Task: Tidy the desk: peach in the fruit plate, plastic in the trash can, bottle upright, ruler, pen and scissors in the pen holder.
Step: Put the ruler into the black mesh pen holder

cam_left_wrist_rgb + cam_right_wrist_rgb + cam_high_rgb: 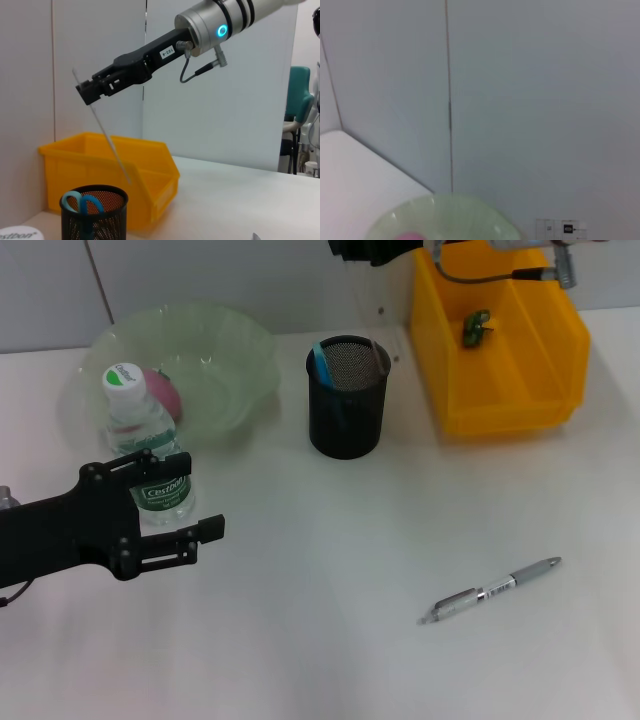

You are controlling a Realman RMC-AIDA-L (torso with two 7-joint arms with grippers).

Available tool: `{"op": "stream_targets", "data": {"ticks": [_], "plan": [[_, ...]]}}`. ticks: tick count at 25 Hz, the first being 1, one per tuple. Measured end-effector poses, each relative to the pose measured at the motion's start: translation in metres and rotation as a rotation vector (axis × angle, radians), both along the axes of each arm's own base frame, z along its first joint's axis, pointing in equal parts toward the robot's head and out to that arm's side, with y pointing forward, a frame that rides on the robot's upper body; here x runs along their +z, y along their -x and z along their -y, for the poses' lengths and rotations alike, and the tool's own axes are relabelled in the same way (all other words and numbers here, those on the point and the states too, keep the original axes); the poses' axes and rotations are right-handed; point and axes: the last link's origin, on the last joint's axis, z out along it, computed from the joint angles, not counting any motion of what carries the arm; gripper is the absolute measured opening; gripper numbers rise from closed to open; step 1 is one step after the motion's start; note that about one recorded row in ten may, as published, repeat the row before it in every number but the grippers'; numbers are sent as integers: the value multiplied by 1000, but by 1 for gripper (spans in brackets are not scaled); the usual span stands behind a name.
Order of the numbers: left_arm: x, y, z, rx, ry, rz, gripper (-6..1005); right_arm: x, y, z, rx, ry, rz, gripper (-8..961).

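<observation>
Above the black mesh pen holder (347, 397), the right end effector (86, 93) grips a clear ruler (107, 137) that slants down toward the holder, where blue-handled scissors (82, 202) already stand. The left end effector (190, 515) sits spread wide in front of the upright bottle (145, 455). The peach (163, 392) lies in the green fruit plate (225, 365), and the pen (490, 591) lies on the bench (330, 640), well apart.

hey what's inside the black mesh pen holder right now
Blue-handled scissors stand inside the pen holder, handles up; the mesh hides their blades. The right hand holds a clear ruler slanting down toward the holder, not yet in it. The pen lies on the desk.
</observation>
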Motion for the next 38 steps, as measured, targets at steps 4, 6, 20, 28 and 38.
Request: {"op": "stream_targets", "data": {"ticks": [4,6,20,28,38], "plan": [[0,0,0,3,-1,2,834,-4,0,-1,52,-5,-36,443],[1,0,0,3,-1,2,834,-6,-2,-2,65,-5,-44,448],[1,-1,-1,11,-3,17,834,-46,-46,-7,155,-13,-152,479],[2,-2,-2,17,2,21,834,-52,-67,-6,117,-36,-147,497],[2,-3,-1,15,5,24,834,-59,-83,0,86,-25,-142,520]]}}
